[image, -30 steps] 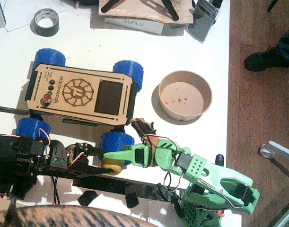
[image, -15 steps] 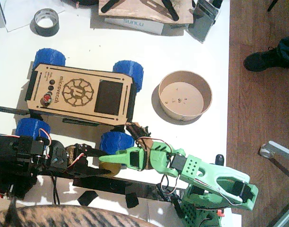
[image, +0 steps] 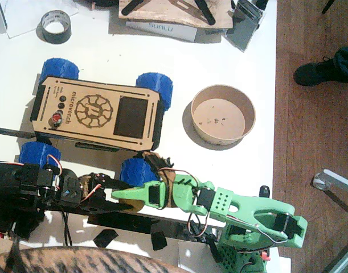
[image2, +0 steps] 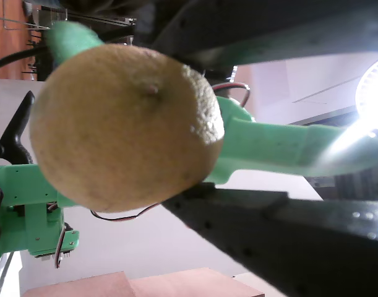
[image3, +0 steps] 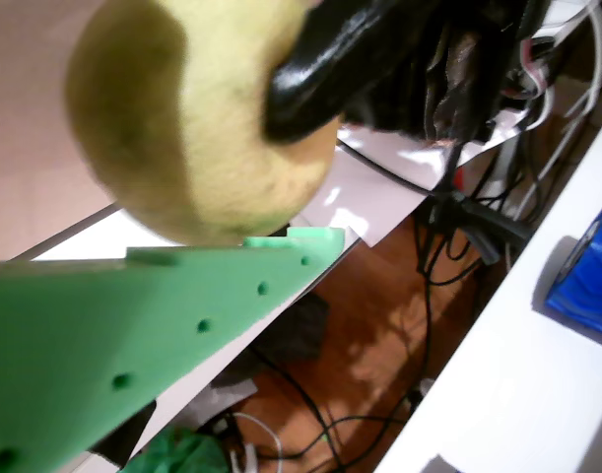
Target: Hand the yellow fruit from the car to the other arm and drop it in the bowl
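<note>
Yellow fruit (image2: pixel 124 127) is gripped by the black left gripper (image: pixel 125 196) beside the car (image: pixel 97 111); the green right gripper (image: pixel 131 193) is spread around it. Handover is judged underway; closure is needed next.

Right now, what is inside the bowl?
The bowl holds only a few small dark crumbs on its pale floor. The yellow fruit is not in it; it sits between the black and green grippers near the table's front edge.

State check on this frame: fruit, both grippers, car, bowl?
yellow fruit: off the car, between black jaws, green jaw alongside it.
left gripper: shut on the fruit.
right gripper: at the fruit, grip unclear.
car: upright, deck bare.
bowl: upright, only crumbs inside.
</note>
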`<state>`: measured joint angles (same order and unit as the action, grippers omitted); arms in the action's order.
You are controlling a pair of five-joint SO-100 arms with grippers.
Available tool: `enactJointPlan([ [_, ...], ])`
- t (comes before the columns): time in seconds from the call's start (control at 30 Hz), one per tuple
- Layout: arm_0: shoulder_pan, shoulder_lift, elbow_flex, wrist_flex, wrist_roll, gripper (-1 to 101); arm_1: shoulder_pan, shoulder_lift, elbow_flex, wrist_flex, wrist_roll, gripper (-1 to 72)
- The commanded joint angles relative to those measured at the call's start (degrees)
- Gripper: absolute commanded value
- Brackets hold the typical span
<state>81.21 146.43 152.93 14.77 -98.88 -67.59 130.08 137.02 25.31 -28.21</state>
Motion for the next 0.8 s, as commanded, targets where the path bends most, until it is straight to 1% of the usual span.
enactJointPlan([
  [0.0, -0.1, 1.1, -0.6, 0.1, -0.9, 0, -1.2, -0.5, -2.2, -1.8, 1.5, 45.0],
  [0.43, -0.1, 1.4, -0.6, 0.1, -0.9, 0, -2.1, -3.3, -2.0, -2.2, 3.7, 42.2],
  [0.5, -0.1, 1.4, -0.6, 0.1, -0.9, 0, -2.4, -3.5, -2.1, -2.3, 4.0, 40.0],
  [0.53, -0.1, 1.4, -0.6, 0.1, -0.9, 0, -2.5, -3.6, -2.2, -2.3, 4.1, 36.1],
  [0.6, -0.1, 1.4, -0.6, 0.1, -0.9, 0, -2.5, -3.4, -2.4, -2.3, 4.5, 16.1],
  [0.63, -0.1, 1.4, -0.6, 0.1, -0.9, 0, -2.5, -3.3, -2.5, -2.3, 4.6, 8.4],
  [0.67, -0.2, 1.4, -0.6, 0.1, -0.9, 0, -2.5, -3.3, -2.6, -2.2, 4.7, 2.5],
  [0.7, -0.2, 1.4, -0.6, 0.1, -0.9, 0, -2.4, -3.3, -2.9, -2.1, 5.0, 0.2],
  [0.77, -0.2, 1.4, -0.6, 0.1, -0.9, 0, -2.3, -3.2, -3.1, -2.0, 5.3, 0.1],
])
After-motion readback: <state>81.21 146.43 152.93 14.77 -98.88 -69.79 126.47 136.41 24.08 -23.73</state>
